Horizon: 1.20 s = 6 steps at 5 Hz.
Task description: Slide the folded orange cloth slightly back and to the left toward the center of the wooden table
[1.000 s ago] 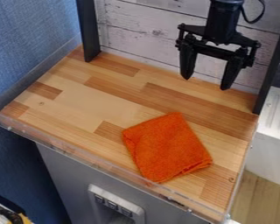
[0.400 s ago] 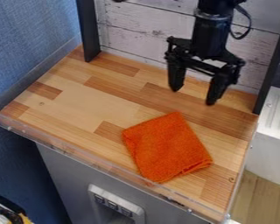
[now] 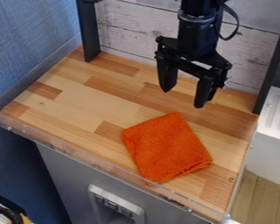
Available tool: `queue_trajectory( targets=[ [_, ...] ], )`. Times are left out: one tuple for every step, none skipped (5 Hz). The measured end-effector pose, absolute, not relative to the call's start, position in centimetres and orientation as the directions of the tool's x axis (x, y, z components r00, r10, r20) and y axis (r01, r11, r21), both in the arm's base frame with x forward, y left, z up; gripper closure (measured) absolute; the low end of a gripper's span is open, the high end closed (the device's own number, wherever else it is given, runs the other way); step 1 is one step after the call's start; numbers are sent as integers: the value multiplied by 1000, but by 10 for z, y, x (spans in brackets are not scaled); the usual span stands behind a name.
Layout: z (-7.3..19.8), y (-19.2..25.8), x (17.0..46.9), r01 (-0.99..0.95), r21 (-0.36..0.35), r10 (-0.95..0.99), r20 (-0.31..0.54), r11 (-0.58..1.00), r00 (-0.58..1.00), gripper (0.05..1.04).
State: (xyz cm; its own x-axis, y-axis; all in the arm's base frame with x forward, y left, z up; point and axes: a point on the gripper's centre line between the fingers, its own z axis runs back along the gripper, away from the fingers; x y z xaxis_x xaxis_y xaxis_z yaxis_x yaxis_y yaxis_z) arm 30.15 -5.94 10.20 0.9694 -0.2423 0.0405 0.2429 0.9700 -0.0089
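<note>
**Black Gripper (image 3: 183, 99) Hangs Spread Apart Near an Orange Cloth (image 3: 167, 148)**

Think of a clock with its middle on the middle of the wooden top (image 3: 89, 103). The orange cloth lies on the wood at about 5 o'clock. It is folded up, and you can see its layers at its own 4 o'clock corner.

The gripper hangs at about 1 o'clock from the middle of the clock. From the cloth, it is between 12 and 1 o'clock. Its two fingers point down and are spread wide, with a big gap between them. They hold nothing, and they are apart from the cloth.

A wall of whitish boards (image 3: 127, 26) stands at 12 o'clock, behind the wood. One black post (image 3: 89, 33) is at 11 o'clock, and another black post (image 3: 273, 65) is at 2 o'clock. A blue wall (image 3: 31, 39) is at 10 o'clock. A low see-through edge (image 3: 66, 151) runs along the wood from 9 o'clock round to 5 o'clock. Down at 6 o'clock is a pale panel with little switches (image 3: 112, 204).
</note>
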Motion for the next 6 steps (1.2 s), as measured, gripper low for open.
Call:
queue_trajectory(
  targets=[
    [107,-57,296,280,-5,-279,61,960,958,85],
    [103,-56,292,304,-8,-303,49,953,952,86],
    [103,-57,292,329,-9,-328,48,944,944,127],
    [98,-56,289,353,-12,-352,44,936,935,407],
    [85,-56,284,360,-16,-360,25,933,933,713],
    [72,-55,283,348,-15,-348,4,937,937,929]
  ],
)
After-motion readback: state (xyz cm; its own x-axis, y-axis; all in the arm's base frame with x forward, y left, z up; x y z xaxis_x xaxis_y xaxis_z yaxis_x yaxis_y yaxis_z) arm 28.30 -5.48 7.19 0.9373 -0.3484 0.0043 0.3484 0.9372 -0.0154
